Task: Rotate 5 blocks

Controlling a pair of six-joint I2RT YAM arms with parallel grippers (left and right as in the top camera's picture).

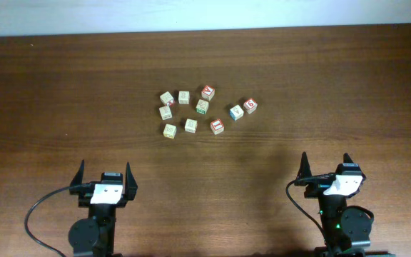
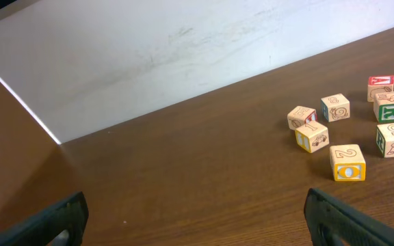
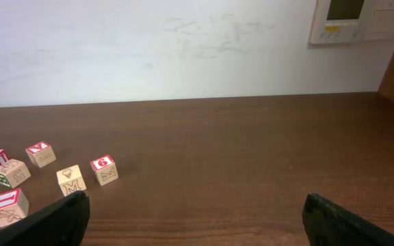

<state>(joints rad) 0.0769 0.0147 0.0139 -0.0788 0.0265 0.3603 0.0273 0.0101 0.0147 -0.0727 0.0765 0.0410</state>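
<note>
resting near the table [image 1: 48,86] edge, the left gripper [image 1: 105,168] and right gripper [image 1: 326,159] are holding jaws spread, well apart from the blocks [image 1: 190,125].

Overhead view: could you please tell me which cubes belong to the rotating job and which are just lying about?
Job, probably: red-framed cube, blue-edged cube, front yellow cube, yellowish cube behind it, green-printed cube.
Lying about: red 6 cube, dark green cube, red-topped cube, pale back-left cube, pale cube beside it.
</note>
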